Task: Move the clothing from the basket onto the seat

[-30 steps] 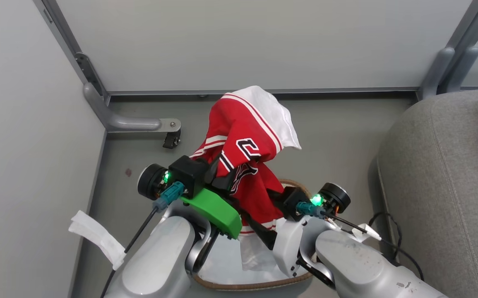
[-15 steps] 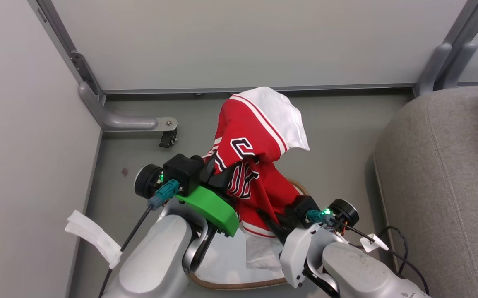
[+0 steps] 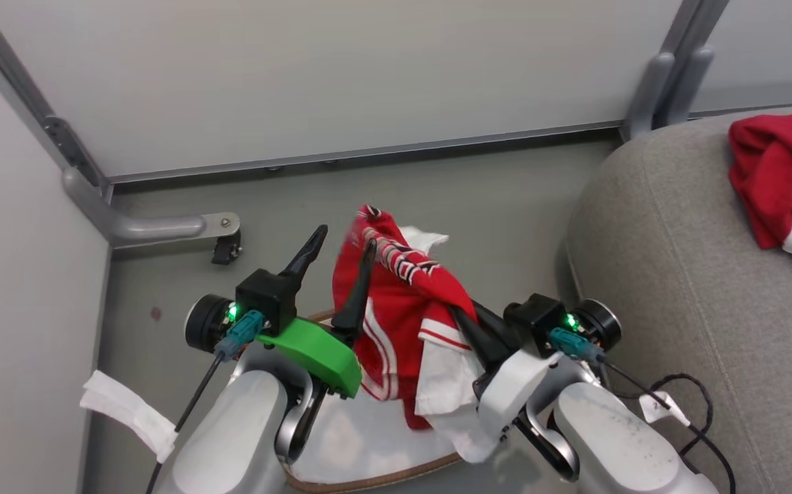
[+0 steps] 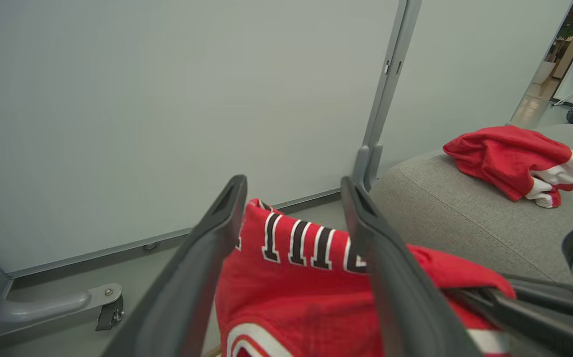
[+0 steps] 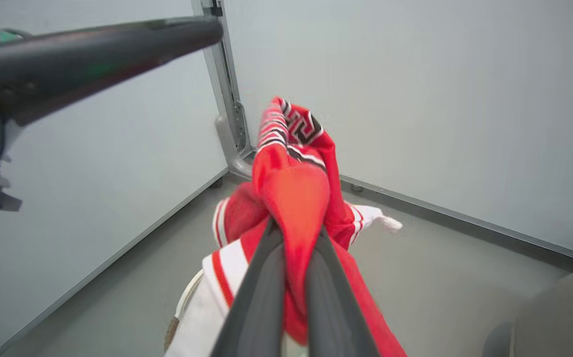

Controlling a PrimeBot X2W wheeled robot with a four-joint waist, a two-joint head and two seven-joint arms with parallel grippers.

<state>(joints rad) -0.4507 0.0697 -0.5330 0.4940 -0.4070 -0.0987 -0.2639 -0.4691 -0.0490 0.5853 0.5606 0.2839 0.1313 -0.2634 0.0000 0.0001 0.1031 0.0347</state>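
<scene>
- Head view: the left gripper (image 3: 345, 237) points up with its jaws spread wide. The red jersey (image 3: 402, 309) sits just beside its inner finger and is not pinched. The right gripper (image 3: 461, 319) has its jaws closed on a fold of that jersey, which hangs bunched over the basket (image 3: 368, 478), its white panel lowest. A second red garment (image 3: 780, 171) lies on the grey seat (image 3: 677, 288), off to the right.
- Left wrist view: the jaws stand well apart, and the jersey's lettered edge shows between the two fingers. I cannot tell whether it touches them. The right gripper's dark fingers come in low on the right, clamped on the red cloth.
- Right wrist view: the jaws are squeezed together, with red fabric bulging out between them. The jersey is raised above the grey floor (image 5: 440, 277).
</scene>
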